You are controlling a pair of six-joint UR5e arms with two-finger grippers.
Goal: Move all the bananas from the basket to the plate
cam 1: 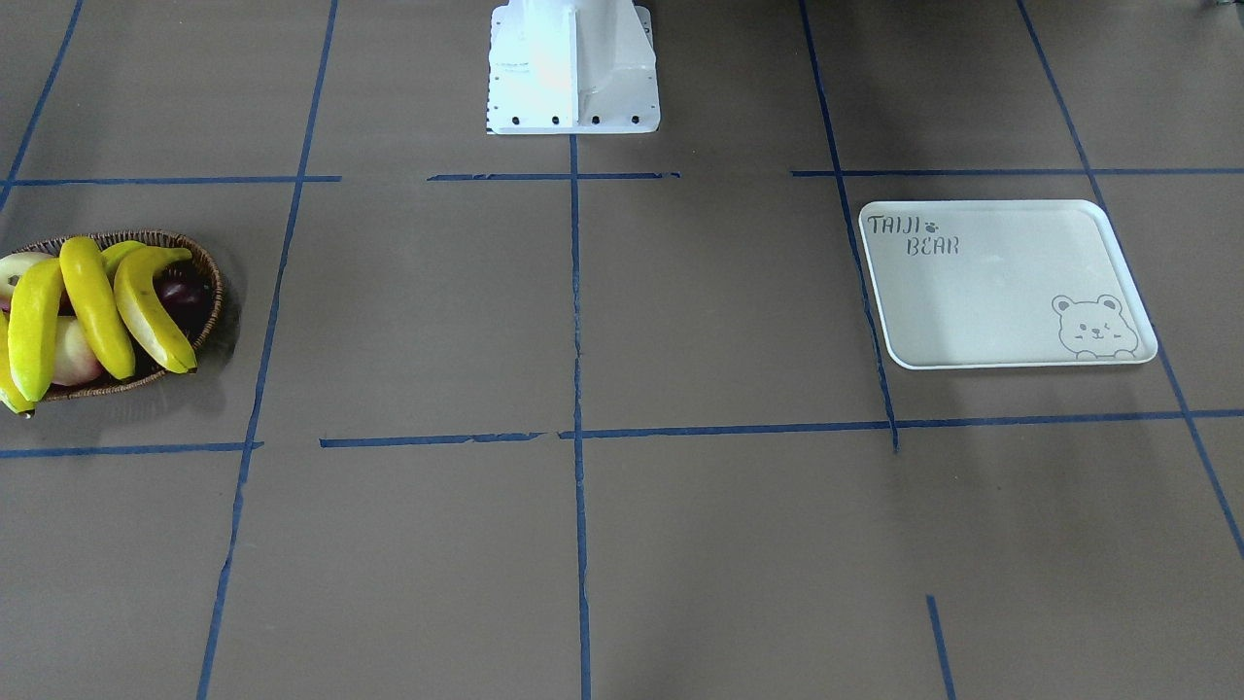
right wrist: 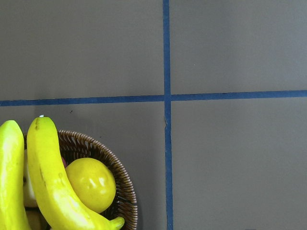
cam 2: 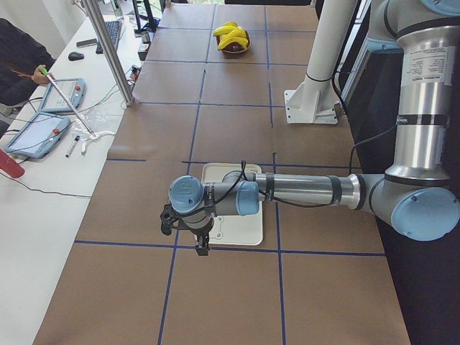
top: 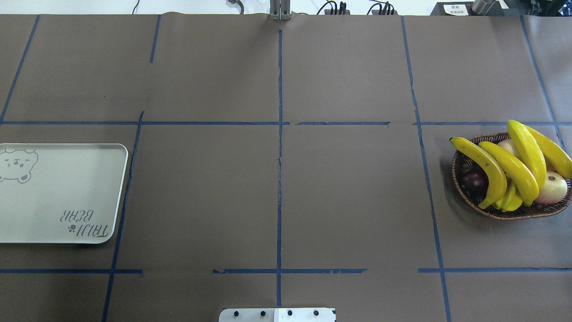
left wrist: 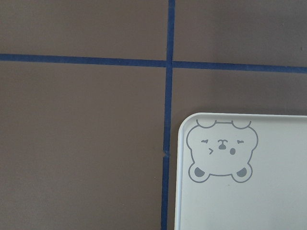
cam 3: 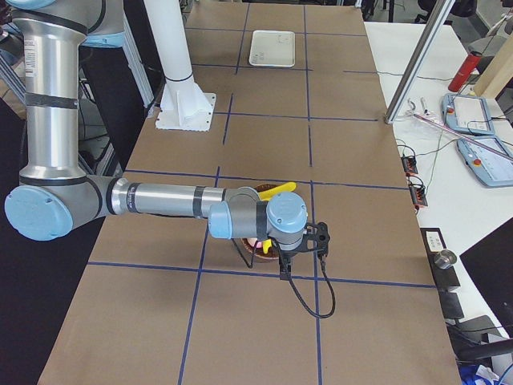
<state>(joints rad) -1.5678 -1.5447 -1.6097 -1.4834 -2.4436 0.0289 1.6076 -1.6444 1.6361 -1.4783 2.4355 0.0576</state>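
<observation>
Several yellow bananas (top: 514,172) lie piled across the wicker basket (top: 464,197) at the table's right end in the overhead view; they also show in the front view as bananas (cam 1: 92,301) in the basket (cam 1: 209,282). The off-white plate (top: 58,197) printed with a bear sits at the opposite end with nothing on it, plate (cam 1: 1001,287). My left gripper (cam 2: 185,233) hangs above the plate's outer edge (cam 2: 244,230); I cannot tell whether it is open. My right gripper (cam 3: 304,253) hovers beside the basket, one banana (cam 3: 276,190) peeking from behind the arm; its state I cannot tell either.
Pink-cream apples (top: 554,188), a dark fruit (top: 474,181) and a yellow-green fruit (right wrist: 91,184) share the basket. A white post stands at the middle of the table's edge. A side bench holds tablets (cam 2: 36,133), with a person's sleeve (cam 2: 18,57) at its far end.
</observation>
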